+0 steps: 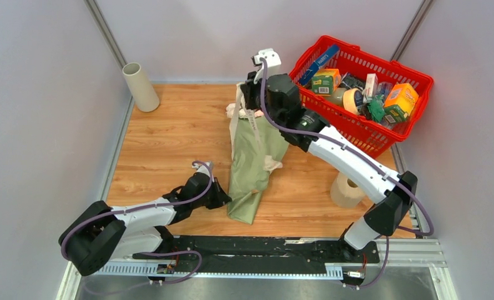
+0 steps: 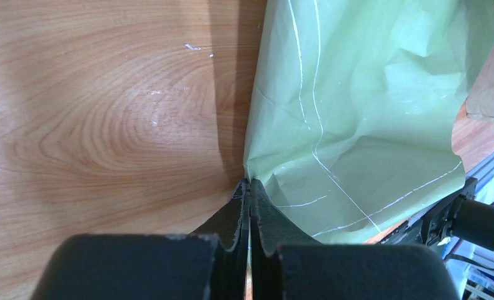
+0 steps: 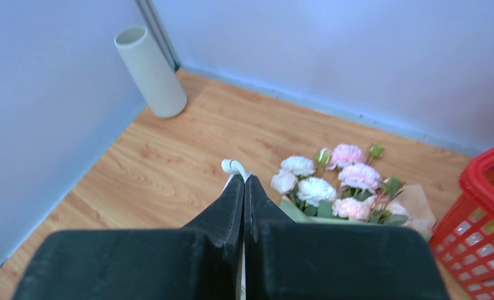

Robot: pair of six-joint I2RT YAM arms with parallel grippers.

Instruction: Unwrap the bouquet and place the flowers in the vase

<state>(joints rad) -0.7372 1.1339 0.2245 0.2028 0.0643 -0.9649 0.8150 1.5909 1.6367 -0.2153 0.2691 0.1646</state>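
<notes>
Pressed flat together with no gap, the fingers of the left gripper [image 2: 249, 186] pinch the edge of the green paper [image 2: 369, 112] at the near, narrow end of the bouquet [image 1: 251, 156], low against the wooden table [image 1: 169, 137]. Over the bouquet's far end the right gripper [image 3: 243, 178] is likewise fully closed. A loop of cream ribbon [image 3: 233, 166] sticks out from between its tips, so it has the ribbon in its grip. The bouquet lies lengthwise, wrapped, its paper creased, with a peach-tan flap showing on its right side. The flowers [image 3: 332, 184], pink and cream roses with green leaves, poke out of its far end near the right gripper's tips. The vase [image 3: 151, 72] stands upright well to the bouquet's left, in the far corner. A red basket [image 1: 357, 134] of goods sits to the bouquet's right, and a tan tape roll [image 1: 346, 190] lies nearer, also on that side.
</notes>
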